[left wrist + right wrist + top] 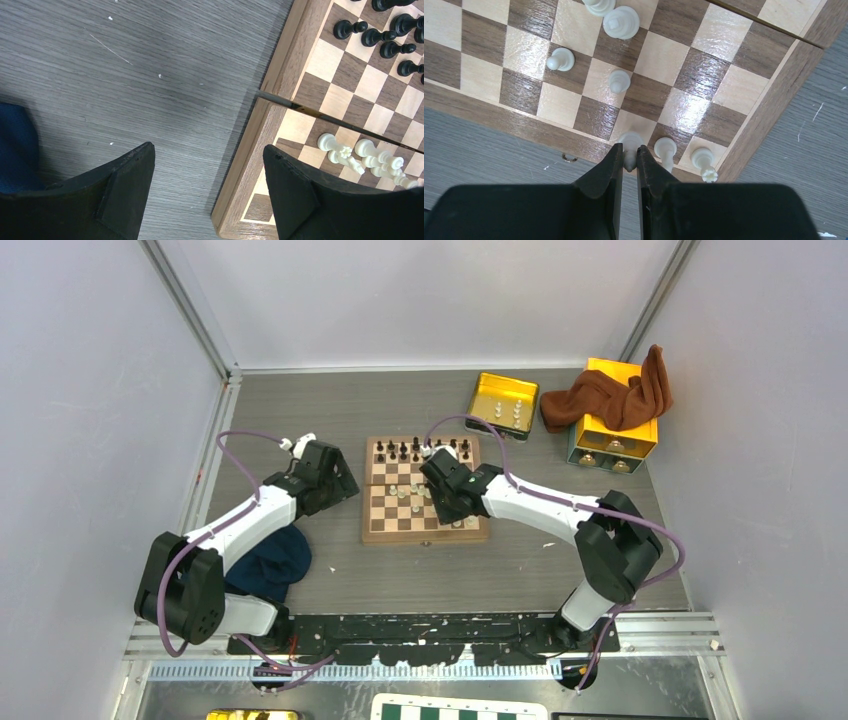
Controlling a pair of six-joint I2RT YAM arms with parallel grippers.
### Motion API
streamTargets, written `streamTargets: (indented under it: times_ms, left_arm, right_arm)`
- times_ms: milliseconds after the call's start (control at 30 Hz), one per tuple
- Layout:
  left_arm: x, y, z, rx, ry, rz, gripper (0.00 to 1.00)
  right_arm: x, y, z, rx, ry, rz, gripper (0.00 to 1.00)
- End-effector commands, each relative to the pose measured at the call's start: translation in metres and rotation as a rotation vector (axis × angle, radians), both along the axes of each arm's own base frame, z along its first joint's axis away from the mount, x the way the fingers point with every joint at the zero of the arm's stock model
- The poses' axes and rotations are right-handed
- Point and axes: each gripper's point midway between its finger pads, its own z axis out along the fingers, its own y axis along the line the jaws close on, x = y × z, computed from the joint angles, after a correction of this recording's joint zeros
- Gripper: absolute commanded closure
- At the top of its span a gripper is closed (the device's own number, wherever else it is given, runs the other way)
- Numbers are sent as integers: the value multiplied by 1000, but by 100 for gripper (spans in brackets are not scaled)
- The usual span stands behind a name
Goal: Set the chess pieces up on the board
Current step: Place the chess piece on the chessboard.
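Note:
The wooden chessboard (pixel 425 490) lies mid-table. Dark pieces (pixel 415 450) stand along its far rows; cream pieces (pixel 412 492) stand near the middle. My right gripper (pixel 629 156) is shut on a cream piece (pixel 629 142) standing on a near-edge square, third from the right corner. Two cream pieces (pixel 666 148) stand to its right, one of them (pixel 703 160) in the corner. My left gripper (pixel 207 172) is open and empty over the table just left of the board; several cream pieces (pixel 370 160) stand beyond its right finger.
A yellow metal tray (pixel 503 405) holding a few cream pieces sits at the back right, beside a yellow box (pixel 612 420) draped with a brown cloth (pixel 610 392). A dark blue cloth (pixel 268 565) lies under the left arm. A green-and-white board (pixel 455 710) shows at the bottom edge.

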Motion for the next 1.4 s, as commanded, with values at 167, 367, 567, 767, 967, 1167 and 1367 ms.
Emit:
streamTargets:
  times_ms: [167, 367, 567, 767, 967, 1167, 1367]
  left_arm:
    - [6, -1, 9, -23, -39, 7, 20]
    - [6, -1, 7, -20, -35, 6, 20]
    - [5, -1, 5, -20, -31, 5, 20]
    - [5, -2, 3, -22, -27, 2, 20]
    - [7, -3, 3, -24, -25, -1, 20]
    - [7, -3, 3, -23, -25, -1, 20]
    - [7, -4, 1, -23, -23, 0, 20]
  right_arm:
    - [6, 5, -3, 4, -31, 1, 99]
    - [5, 6, -7, 2, -23, 2, 99]
    - [5, 5, -11, -5, -17, 4, 97]
    - [3, 5, -12, -5, -14, 6, 86]
    - [6, 7, -5, 3, -24, 7, 77]
    - [7, 10, 2, 9, -29, 15, 74]
    - [8, 11, 6, 13, -35, 17, 73]
